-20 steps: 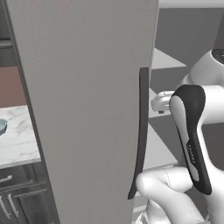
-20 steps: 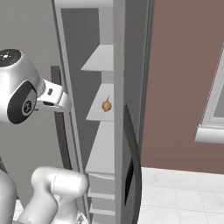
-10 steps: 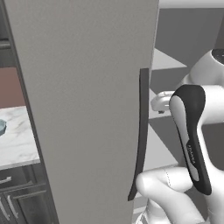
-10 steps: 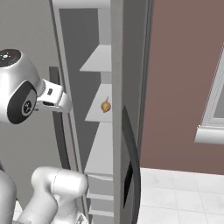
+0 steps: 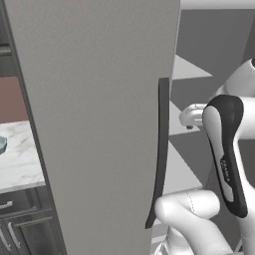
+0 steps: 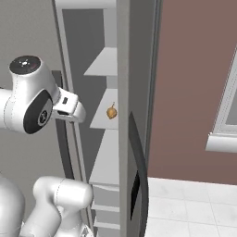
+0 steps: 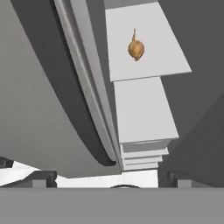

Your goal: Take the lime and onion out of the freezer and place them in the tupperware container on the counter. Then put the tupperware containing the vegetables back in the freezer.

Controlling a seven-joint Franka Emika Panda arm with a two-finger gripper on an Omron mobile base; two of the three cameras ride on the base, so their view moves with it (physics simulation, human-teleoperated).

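Note:
The freezer stands open, its door swung out to the right; the speckled grey door on the left with a long dark handle (image 5: 160,149) is closed. Inside, the orange-yellow onion (image 6: 111,112) lies alone on a pale grey shelf (image 6: 104,121); the hand view has the onion (image 7: 136,49) well ahead of me. My gripper (image 7: 113,181) is open and empty, just past the closed door's edge and short of the shelves, its fingertips (image 7: 41,178) wide apart. From the right base the gripper (image 6: 70,108) is left of the onion. The lime is out of view. The tupperware container (image 5: 2,144) sits on the counter (image 5: 17,162).
The open freezer door, grey with a dark handle (image 6: 139,185), stands right of the opening, close to the shelves. Beyond it are a reddish-brown wall (image 6: 194,83) and white floor tiles (image 6: 194,208). Dark cabinets (image 5: 20,229) sit under the counter.
The hand has crept a little further toward the freezer's shelves. The onion and the door have not moved.

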